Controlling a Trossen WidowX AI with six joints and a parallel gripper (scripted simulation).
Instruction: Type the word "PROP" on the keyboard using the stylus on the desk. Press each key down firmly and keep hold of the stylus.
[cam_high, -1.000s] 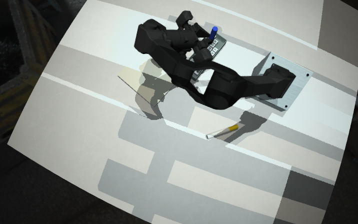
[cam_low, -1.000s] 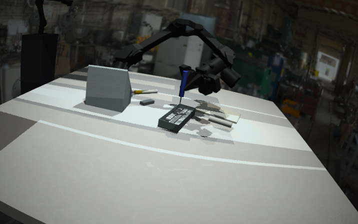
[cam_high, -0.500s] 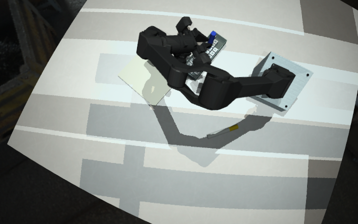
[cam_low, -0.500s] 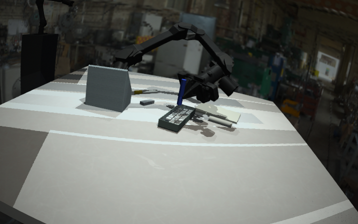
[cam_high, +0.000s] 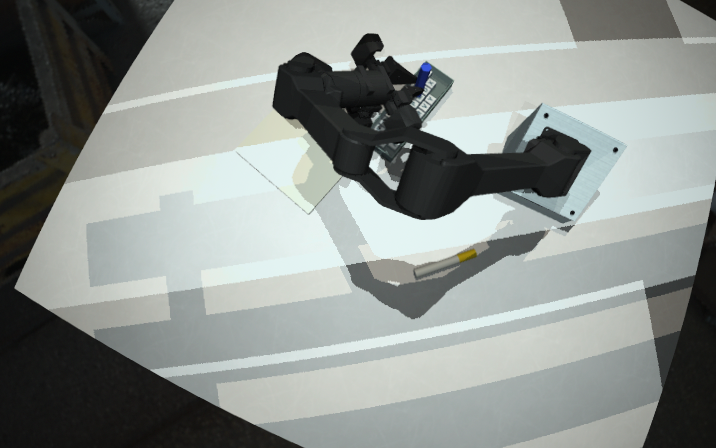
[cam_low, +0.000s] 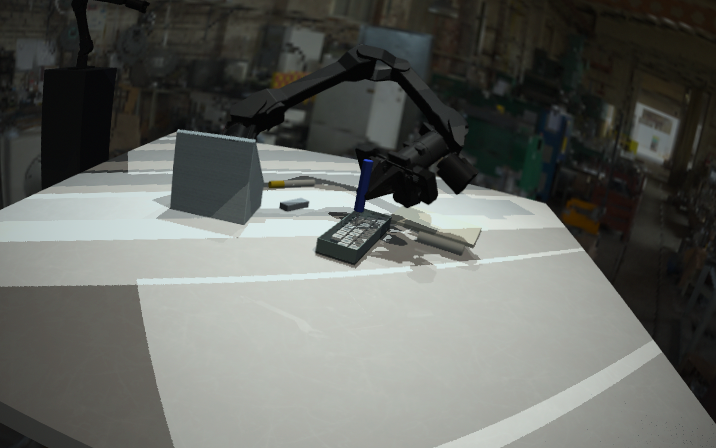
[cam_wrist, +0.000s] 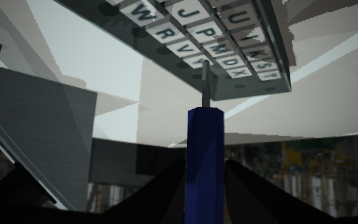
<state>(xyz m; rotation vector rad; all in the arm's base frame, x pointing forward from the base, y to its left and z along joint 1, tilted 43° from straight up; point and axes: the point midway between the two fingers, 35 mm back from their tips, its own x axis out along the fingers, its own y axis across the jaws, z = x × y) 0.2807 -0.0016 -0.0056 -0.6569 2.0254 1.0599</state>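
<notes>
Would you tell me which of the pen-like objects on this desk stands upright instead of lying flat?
The blue stylus, held upright in the gripper over the keyboard. The yellow-banded marker lies flat.

The keyboard (cam_low: 352, 237) lies on the bench (cam_low: 369, 343), with the stylus (cam_low: 363, 185) standing nearly upright over its far end, tip down at a key near the edge. The jaws (cam_low: 381, 182) grip the stylus from the right in the exterior view. Right of the keyboard lies a flat sheet (cam_low: 464, 235) with a rod (cam_low: 440, 241) beside it. Left and behind stands a wedge-shaped block (cam_low: 213, 176). Between block and keyboard lies a small slab (cam_low: 294, 204), with a pen (cam_low: 291, 183) behind it.
</notes>
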